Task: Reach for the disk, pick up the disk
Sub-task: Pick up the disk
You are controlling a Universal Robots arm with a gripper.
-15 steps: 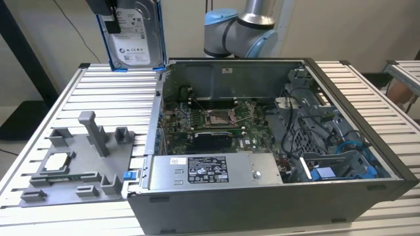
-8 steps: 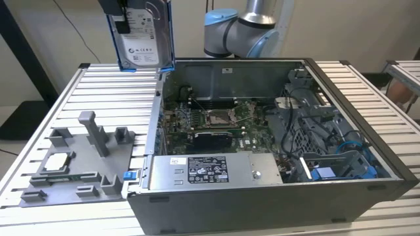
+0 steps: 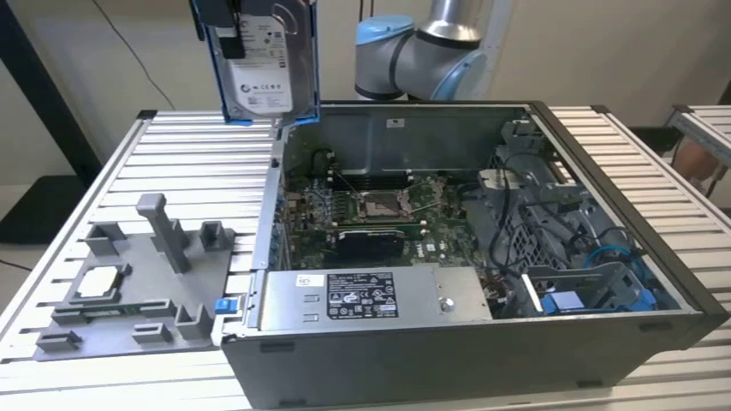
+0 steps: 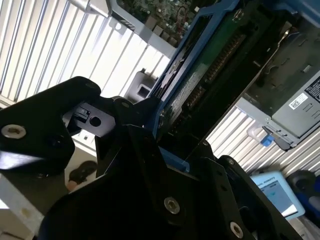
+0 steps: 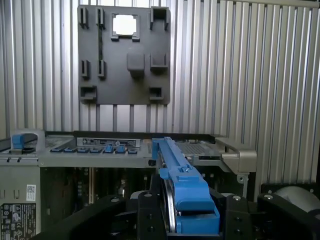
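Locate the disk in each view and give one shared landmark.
Exterior view: disk hangs upright above the computer case's far corner.
First wrist view: edge-on, blue frame pointing at the case rim.
Second wrist view: edge-on, green board showing.
Shared landmark: the computer case.

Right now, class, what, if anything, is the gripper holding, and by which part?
The gripper holds the disk, clamped on its blue-framed upper end; the disk hangs upright.

Open computer case stands on slatted table; motherboard lies inside the case; power supply sits against one case wall; grey fixture plate, carrying a square silver chip, lies beside the case.
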